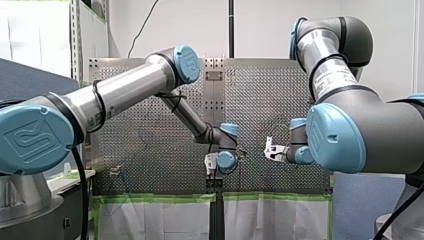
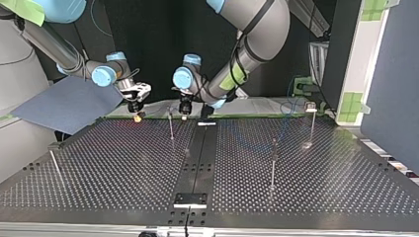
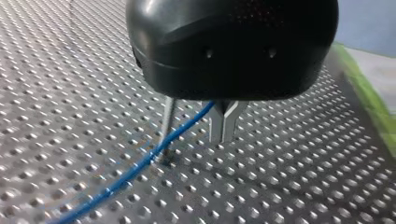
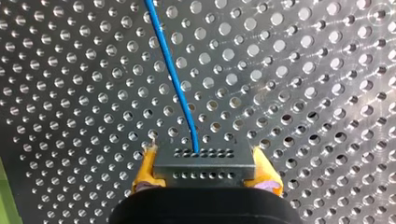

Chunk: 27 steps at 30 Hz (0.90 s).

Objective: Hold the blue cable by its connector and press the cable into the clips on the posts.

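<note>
Over table (image 4: 303, 70), connector (image 4: 204, 165) between right fingers (image 4: 144, 170), cable (image 3: 135, 169) perhaps beside left fingers (image 3: 232, 119).

The front view looks from behind and above my silver-and-blue left arm (image 1: 125, 90) and right arm (image 1: 345, 115), over the grey perforated metal bench (image 1: 150, 145). The top view faces them from across it, high up. Both wrist views hang close over the bench, sharing the thin blue cable (image 3: 140, 167).

Two arms (image 2: 59, 49) (image 2: 247, 44), four posts (image 2: 171, 129) (image 2: 273, 165) (image 2: 312, 126) (image 2: 56, 164), one blue cable (image 4: 175, 79), one connector (image 4: 204, 164).
</note>
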Motion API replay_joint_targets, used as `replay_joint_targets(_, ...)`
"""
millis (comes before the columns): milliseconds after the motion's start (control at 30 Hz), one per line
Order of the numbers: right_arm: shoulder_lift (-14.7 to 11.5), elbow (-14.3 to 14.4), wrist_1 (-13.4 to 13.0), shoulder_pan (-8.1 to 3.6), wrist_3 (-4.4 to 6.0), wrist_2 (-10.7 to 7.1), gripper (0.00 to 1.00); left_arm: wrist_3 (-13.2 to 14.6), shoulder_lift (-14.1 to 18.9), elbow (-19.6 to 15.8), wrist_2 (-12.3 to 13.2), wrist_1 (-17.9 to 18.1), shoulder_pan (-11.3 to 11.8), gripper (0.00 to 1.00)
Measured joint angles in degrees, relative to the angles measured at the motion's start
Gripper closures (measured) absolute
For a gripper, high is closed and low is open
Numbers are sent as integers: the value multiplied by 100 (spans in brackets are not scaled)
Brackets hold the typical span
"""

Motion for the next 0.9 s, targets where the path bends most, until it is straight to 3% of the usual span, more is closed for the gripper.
replay_joint_targets(433, 2, -123, 12, -44, 51, 32, 100, 109, -14, 558, 141, -654, 155, 100)
replay_joint_targets(700, 3, -204, 21, -85, 103, 123, 100, 112, -15, 677, 187, -773, 238, 100)
replay_joint_targets(900, 3, -251, 72, -91, 87, 159, 100, 117, -15, 696, 201, -784, 277, 100)
